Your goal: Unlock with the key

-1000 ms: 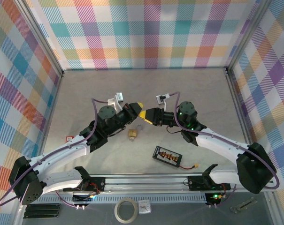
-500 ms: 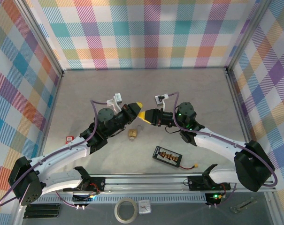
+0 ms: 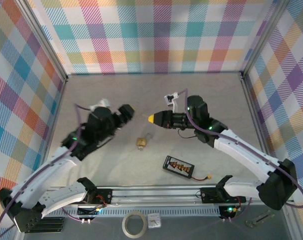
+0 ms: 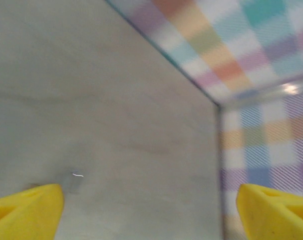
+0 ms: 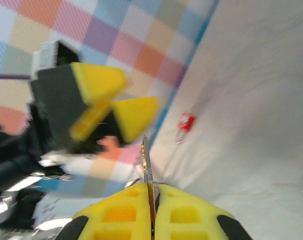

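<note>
We've got the right fingers (image 5: 186, 216) pinched shut on the key (image 5: 145, 160), blade poking out front. Left fingers (image 4: 26, 210) are spread wide with nothing in them. The lock (image 3: 141, 143) sits on the table (image 3: 206, 95) near both, touching neither.

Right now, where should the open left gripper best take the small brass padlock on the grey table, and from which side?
Take the small brass padlock by its body, probably from above, pinching across the two side edges: it seems to lie flat, with its thin shackle pointing to the near side. This leaves the other end free for the thin metal key.
</note>
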